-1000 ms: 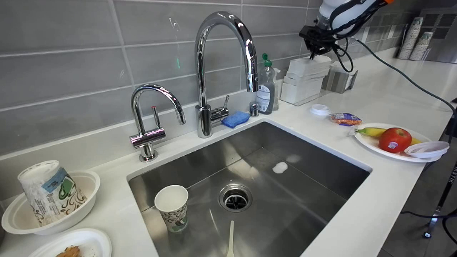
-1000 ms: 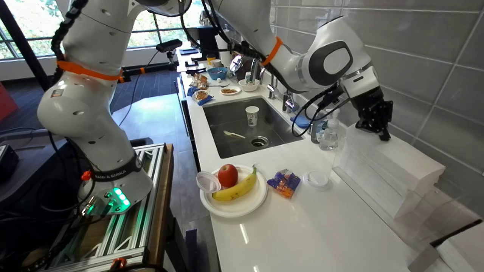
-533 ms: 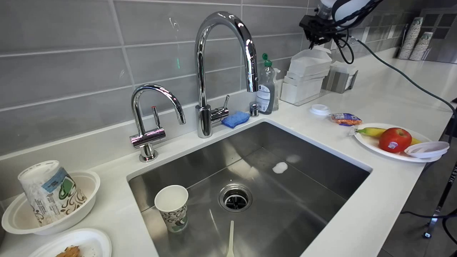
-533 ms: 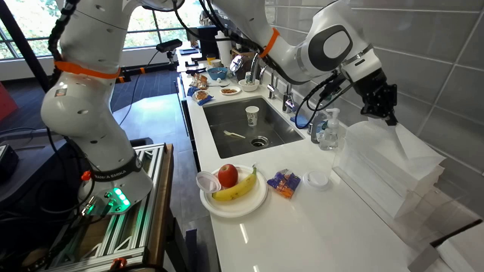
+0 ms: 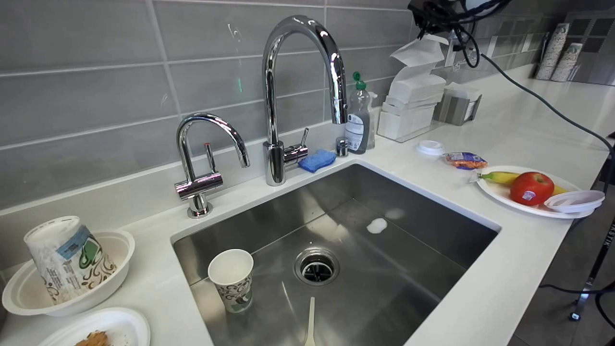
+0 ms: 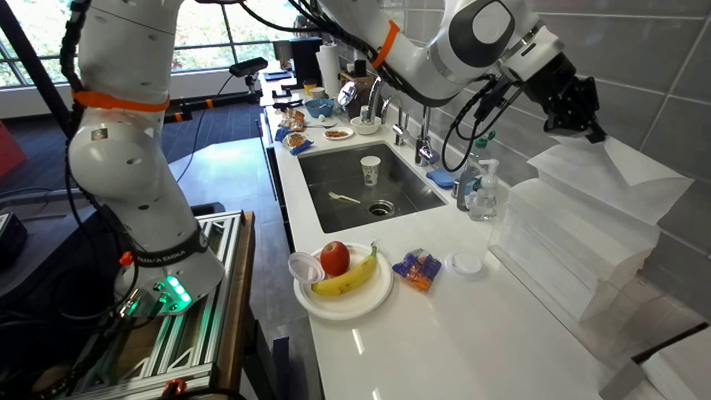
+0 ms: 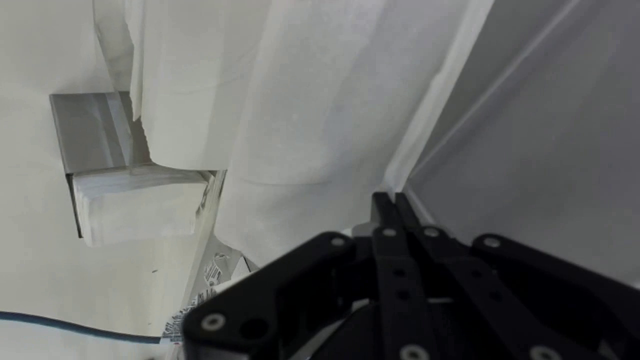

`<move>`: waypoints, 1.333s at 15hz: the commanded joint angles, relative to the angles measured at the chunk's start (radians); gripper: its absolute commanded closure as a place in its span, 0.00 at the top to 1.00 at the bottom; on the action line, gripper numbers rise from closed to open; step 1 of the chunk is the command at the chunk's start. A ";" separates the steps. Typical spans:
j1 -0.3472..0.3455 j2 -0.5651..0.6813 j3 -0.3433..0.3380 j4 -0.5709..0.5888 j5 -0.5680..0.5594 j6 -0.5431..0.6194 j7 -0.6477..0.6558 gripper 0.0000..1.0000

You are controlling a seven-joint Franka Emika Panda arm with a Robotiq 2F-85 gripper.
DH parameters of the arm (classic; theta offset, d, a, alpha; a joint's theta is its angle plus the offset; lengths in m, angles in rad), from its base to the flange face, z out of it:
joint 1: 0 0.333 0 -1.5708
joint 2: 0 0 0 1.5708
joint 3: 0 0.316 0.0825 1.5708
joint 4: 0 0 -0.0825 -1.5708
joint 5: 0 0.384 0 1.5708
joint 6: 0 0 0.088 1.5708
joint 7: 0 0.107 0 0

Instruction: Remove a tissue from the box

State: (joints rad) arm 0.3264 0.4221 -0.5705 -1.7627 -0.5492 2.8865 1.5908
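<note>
The box is a clear-walled holder (image 6: 555,278) packed with a tall stack of white folded sheets, by the tiled wall in both exterior views (image 5: 406,120). My gripper (image 6: 596,134) is above the stack, tilted well away from straight down. In the wrist view my gripper (image 7: 393,196) has its fingertips nearly together, pinching a fold of the white tissue (image 7: 330,100). The tissue (image 6: 611,178) spreads out and hangs below the fingertips, raised over the stack. In an exterior view the tissue (image 5: 417,55) runs down toward the stack; I cannot tell whether it is still joined there.
A metal napkin holder (image 5: 456,106) stands beside the box. A green-capped soap bottle (image 5: 358,122) and a pump bottle (image 6: 485,194) stand on its sink side. The tiled wall (image 6: 622,72) is close behind. A plate (image 6: 344,308) with fruit and a carrot bag (image 6: 417,269) lie on the counter.
My gripper has risen from the stack's top. The tissue, flat one second ago, has been pulled up with it and now hangs from the fingertips.
</note>
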 commanded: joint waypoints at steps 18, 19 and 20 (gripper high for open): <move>-0.022 -0.499 0.129 -0.317 -0.465 -0.460 0.286 0.00; -0.086 -0.520 0.198 -0.337 -0.453 -0.480 0.277 0.00; -0.137 -0.540 0.252 -0.355 -0.435 -0.490 0.264 0.00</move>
State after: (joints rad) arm 0.3361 -0.0249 -0.4800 -2.0305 -0.9702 2.4391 1.8297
